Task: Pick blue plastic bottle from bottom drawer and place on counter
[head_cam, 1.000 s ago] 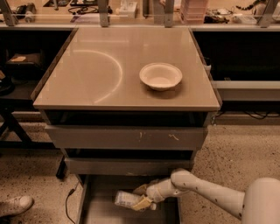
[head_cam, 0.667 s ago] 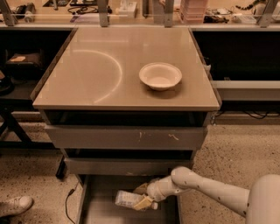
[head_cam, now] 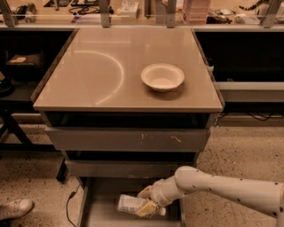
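The blue plastic bottle [head_cam: 132,204] is held on its side in the open bottom drawer [head_cam: 104,212], label to the left. My gripper [head_cam: 147,203] reaches in from the right on a white arm and is closed around the bottle's right half. The bottle is raised off the drawer floor. The beige counter [head_cam: 102,75] with its curved arc mark is above, holding only the white bowl [head_cam: 162,77].
Two closed drawers with scratched grey fronts [head_cam: 128,139] sit between the counter and the bottom drawer. A cluttered workbench [head_cam: 142,11] runs along the back. A white shoe [head_cam: 15,208] is on the floor at left, and a black cable [head_cam: 69,204] is beside the drawer.
The arm and the bottle have risen; the gripper stays on the bottle in the bottom drawer.
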### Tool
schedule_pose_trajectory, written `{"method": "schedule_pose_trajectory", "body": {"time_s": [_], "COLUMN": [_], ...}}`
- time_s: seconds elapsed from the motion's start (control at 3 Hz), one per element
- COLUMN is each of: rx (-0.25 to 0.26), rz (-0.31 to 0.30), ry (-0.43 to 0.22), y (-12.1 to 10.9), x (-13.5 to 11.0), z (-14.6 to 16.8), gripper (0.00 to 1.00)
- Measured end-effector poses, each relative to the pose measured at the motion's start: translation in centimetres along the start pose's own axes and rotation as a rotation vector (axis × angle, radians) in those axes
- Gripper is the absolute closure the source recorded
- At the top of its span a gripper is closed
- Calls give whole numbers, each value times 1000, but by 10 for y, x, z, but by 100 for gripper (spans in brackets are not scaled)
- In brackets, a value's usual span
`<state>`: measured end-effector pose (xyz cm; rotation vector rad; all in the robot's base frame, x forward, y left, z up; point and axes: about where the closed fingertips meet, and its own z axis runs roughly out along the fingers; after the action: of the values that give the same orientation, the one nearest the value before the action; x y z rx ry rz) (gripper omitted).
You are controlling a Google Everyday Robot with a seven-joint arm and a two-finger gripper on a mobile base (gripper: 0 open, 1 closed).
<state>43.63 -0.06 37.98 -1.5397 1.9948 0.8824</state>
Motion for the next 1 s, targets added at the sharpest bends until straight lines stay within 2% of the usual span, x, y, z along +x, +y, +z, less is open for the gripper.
{"method": "schedule_pose_trajectory", "body": {"time_s": [0.33, 0.67, 1.0], "rx": [36, 35, 23], "rz": [-48, -47, -56], "ry": [52, 52, 65], "y": [35, 35, 51], "x": [-38, -37, -48], "z": [-34, -33, -56], "gripper": [100, 100, 100]}}
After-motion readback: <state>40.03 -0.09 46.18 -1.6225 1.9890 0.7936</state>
